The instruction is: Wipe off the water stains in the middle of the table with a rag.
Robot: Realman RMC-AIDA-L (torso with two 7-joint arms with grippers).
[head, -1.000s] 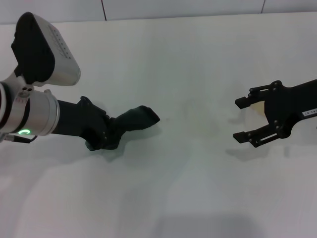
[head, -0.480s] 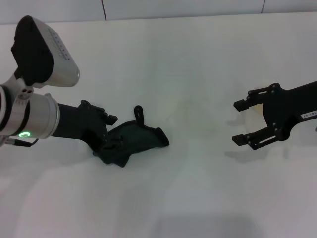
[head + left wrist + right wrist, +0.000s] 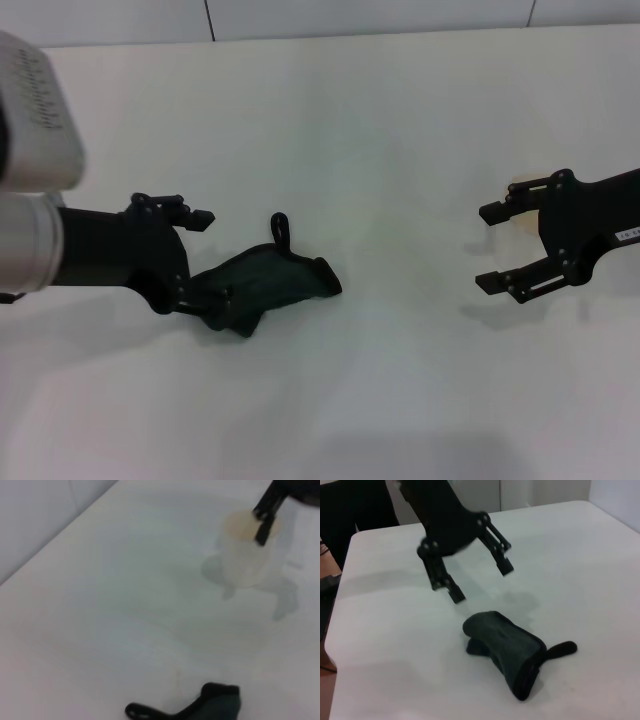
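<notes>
Two grippers: both over the table (image 3: 380, 120), well apart, one each side.
Left gripper (image 3: 190, 255): fingers spread wide and off the cloth, just beside the rag's left end; the right wrist view confirms the gap (image 3: 477, 582).
Rag (image 3: 262, 287): dark green, crumpled on the table left of centre, long axis running left-right, tilted slightly; black loop (image 3: 281, 227) sticks up toward the far edge.
Right gripper (image 3: 500, 248): fingers apart, hovering at the right, a white cup (image 3: 248, 547) between them.
Writing: small white label on the right arm, unreadable.
Water stains: cannot pick them out.
</notes>
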